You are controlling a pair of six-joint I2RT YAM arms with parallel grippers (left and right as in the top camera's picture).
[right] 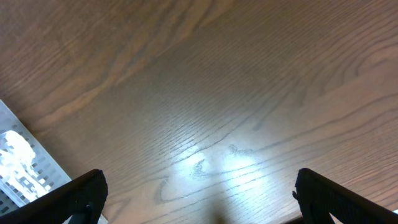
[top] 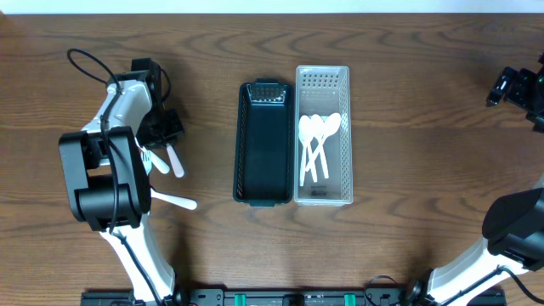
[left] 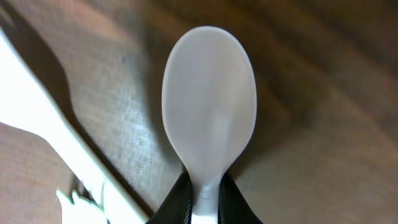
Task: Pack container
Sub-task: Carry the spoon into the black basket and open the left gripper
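Observation:
My left gripper [top: 167, 136] is shut on the handle of a white plastic spoon [top: 175, 161]. In the left wrist view the spoon's bowl [left: 209, 112] fills the middle, with the jaws [left: 205, 200] closed on its neck just above the wood. A white fork [top: 153, 161] and another white utensil [top: 173, 201] lie on the table beside it. A dark green basket [top: 243, 144] stands empty at the centre. A clear perforated basket [top: 345, 144] next to it holds several white spoons [top: 314, 136]. My right gripper [top: 512, 86] is open and empty at the far right; its jaws [right: 205, 199] are spread wide over bare wood.
The wooden table [top: 425, 170] spreads around both baskets. A corner of the clear basket [right: 18, 162] shows at the left edge of the right wrist view. A long white utensil handle [left: 43, 124] and fork tines [left: 78, 205] lie left of the held spoon.

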